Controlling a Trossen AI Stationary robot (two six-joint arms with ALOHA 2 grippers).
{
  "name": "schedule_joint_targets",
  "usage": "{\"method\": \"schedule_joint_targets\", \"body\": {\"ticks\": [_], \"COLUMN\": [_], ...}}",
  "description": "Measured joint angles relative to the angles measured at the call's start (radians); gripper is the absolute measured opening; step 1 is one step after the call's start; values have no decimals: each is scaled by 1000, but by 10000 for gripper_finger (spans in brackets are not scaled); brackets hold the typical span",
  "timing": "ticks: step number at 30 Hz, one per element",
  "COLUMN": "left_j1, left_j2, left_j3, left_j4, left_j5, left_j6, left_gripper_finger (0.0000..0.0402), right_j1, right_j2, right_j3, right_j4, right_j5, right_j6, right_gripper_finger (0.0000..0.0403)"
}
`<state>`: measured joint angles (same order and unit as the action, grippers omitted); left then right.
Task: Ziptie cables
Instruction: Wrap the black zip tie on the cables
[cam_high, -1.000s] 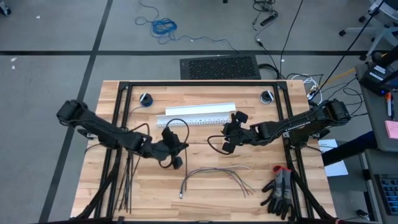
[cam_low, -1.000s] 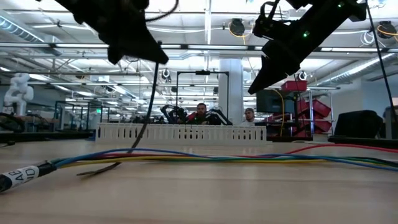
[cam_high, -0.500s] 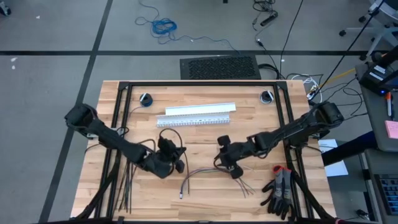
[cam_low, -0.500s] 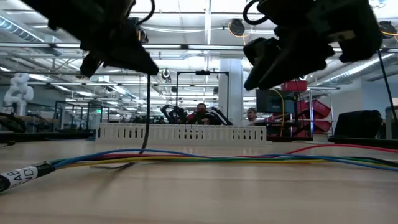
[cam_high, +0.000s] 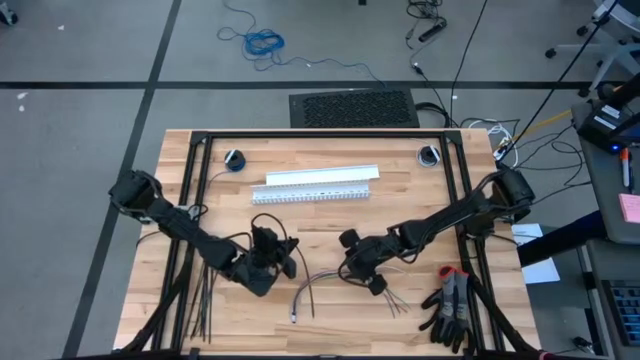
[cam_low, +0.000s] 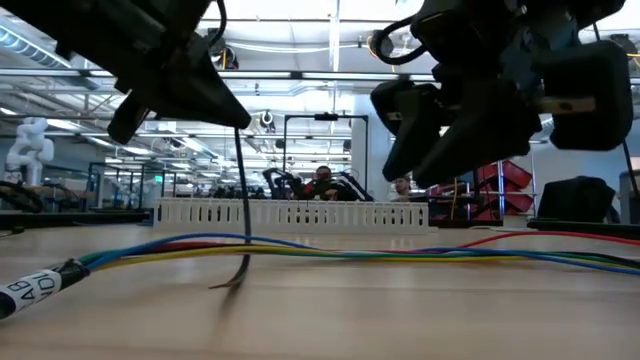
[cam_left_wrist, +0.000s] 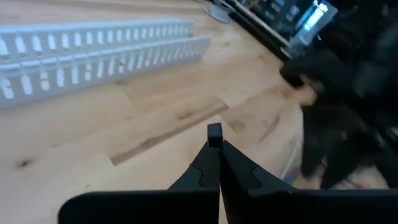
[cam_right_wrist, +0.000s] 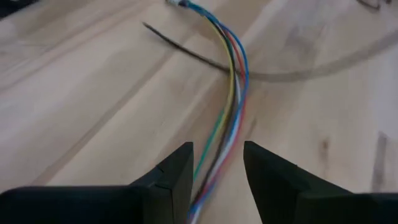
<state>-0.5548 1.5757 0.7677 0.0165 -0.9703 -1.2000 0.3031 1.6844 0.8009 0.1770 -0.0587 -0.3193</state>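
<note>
Both arms have come forward and down toward the table's near half since a second ago; the right arm, then up by the white channel, now hangs low over the wires. Nearest the front edge, the cables (cam_high: 345, 282) lie in an arch on the wood, one end with a small connector tip pointing at the near edge, the other ends splayed toward the black gloves (cam_high: 447, 305) at the near right corner. Spare zipties (cam_high: 203, 300) lie in a loose sheaf at the near left, beside the table frame. Just behind the cables' arch, the right gripper (cam_high: 368, 280) sits right above the bundle, its fingers (cam_right_wrist: 171, 171) spread apart with the coloured wires running between them but not yet pinched. Left of it, the left gripper (cam_high: 281, 262) has its fingers (cam_left_wrist: 214, 165) pressed together on a ziptie (cam_low: 243, 215), which hangs down from it so that its curled tip touches the wood just in front of the cables. Farther back, the white slotted channel (cam_high: 318, 184) lies across the table's middle, well apart from both grippers. Beyond the table, in the low view, people sit in the room behind.
</note>
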Motion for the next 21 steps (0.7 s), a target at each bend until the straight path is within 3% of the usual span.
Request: {"method": "schedule_joint_targets", "body": {"ticks": [11, 18, 21], "left_j1": [-21, -24, -24], "left_j2": [115, 121, 120], "left_j3": [6, 27, 33], "left_j4": [65, 64, 63], "left_j5": [-29, -21, -13], "left_j6": [-128, 22, 39], "left_gripper_finger": [0, 0, 0], "right_j1": [23, 135, 187], "right_j2": [89, 146, 157], "right_j3": [0, -1, -1], "right_j4": [198, 207, 194], "right_j5": [20, 244, 283], "right_j6": [7, -54, -59], "right_gripper_finger": [134, 134, 134]}}
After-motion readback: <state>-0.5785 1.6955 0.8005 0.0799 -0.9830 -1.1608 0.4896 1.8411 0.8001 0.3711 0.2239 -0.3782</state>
